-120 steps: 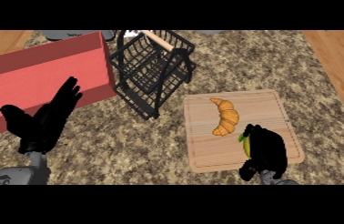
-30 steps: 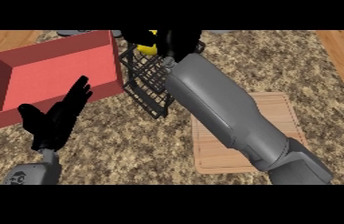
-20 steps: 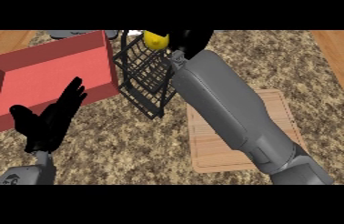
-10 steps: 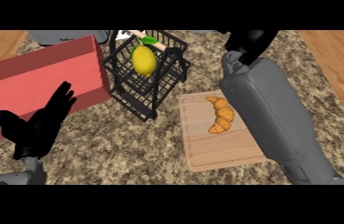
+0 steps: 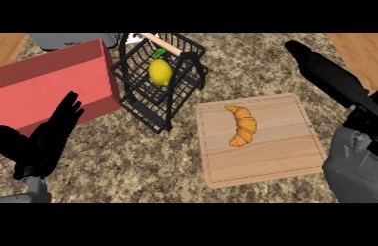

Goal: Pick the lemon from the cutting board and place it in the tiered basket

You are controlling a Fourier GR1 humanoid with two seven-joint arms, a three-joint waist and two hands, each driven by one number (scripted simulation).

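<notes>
Left robot hand (image 5: 46, 140) rested at lower left over the counter (image 5: 125, 160), fingers straight and spread, holding nothing. Behind it sat a red box (image 5: 55, 87). Just right of the box stood the black wire tiered basket (image 5: 159, 102), with the lemon (image 5: 160, 72) lying inside it. Right of the basket lay the wooden cutting board (image 5: 273, 150), carrying only a croissant (image 5: 242, 125). At far right, the right robot hand (image 5: 325, 75) was raised above the counter beside the board, fingers straight and apart, holding nothing.
</notes>
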